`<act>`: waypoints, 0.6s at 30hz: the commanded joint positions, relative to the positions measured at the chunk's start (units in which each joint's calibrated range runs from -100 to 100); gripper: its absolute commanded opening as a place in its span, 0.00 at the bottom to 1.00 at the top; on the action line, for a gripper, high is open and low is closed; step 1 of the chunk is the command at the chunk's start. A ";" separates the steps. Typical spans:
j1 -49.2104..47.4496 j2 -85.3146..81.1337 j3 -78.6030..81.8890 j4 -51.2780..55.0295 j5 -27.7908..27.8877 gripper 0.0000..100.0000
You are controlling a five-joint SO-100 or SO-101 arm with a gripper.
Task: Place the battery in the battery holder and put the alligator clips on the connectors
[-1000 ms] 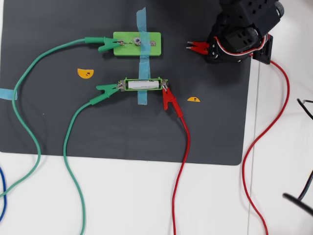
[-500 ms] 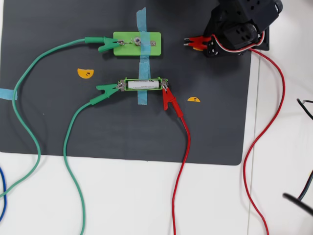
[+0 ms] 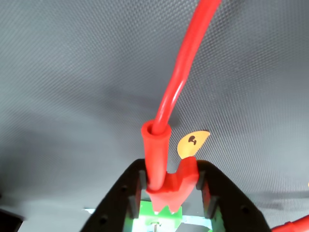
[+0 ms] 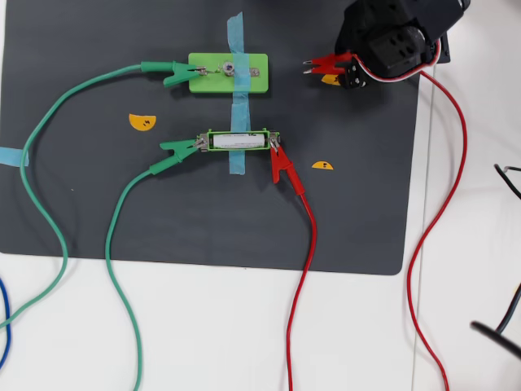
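In the overhead view my gripper (image 4: 345,68) is at the top right, shut on a red alligator clip (image 4: 324,63) whose open teeth point left toward the solid light-green block (image 4: 228,73). A gap separates the clip from the block's right connector (image 4: 256,73). The wrist view shows the red alligator clip (image 3: 166,186) squeezed between my black fingers (image 3: 120,200), with the light-green block (image 3: 154,217) just beyond its tip. The white battery (image 4: 238,141) lies in the battery holder (image 4: 238,131). One green clip (image 4: 175,75) bites the block's left end. Another green clip (image 4: 179,149) and a second red clip (image 4: 281,163) bite the holder's ends.
Blue tape (image 4: 236,32) straps block and holder to the dark mat (image 4: 350,212). Yellow half-circle markers (image 4: 142,122) (image 4: 322,165) lie on the mat, one (image 3: 193,143) under my gripper. Green and red wires trail off toward the front, and the held clip's red wire (image 4: 444,187) loops right.
My gripper has carried the red clip a short way left and slightly up, toward the light-green block. The other clips, battery and holder have not moved.
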 commanded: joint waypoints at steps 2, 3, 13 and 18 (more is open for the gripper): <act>4.25 -5.97 2.57 -0.05 0.48 0.01; 5.26 -6.40 2.66 -0.05 0.69 0.01; 9.10 -7.08 2.75 0.55 0.63 0.01; 11.62 -7.08 2.75 0.64 0.37 0.01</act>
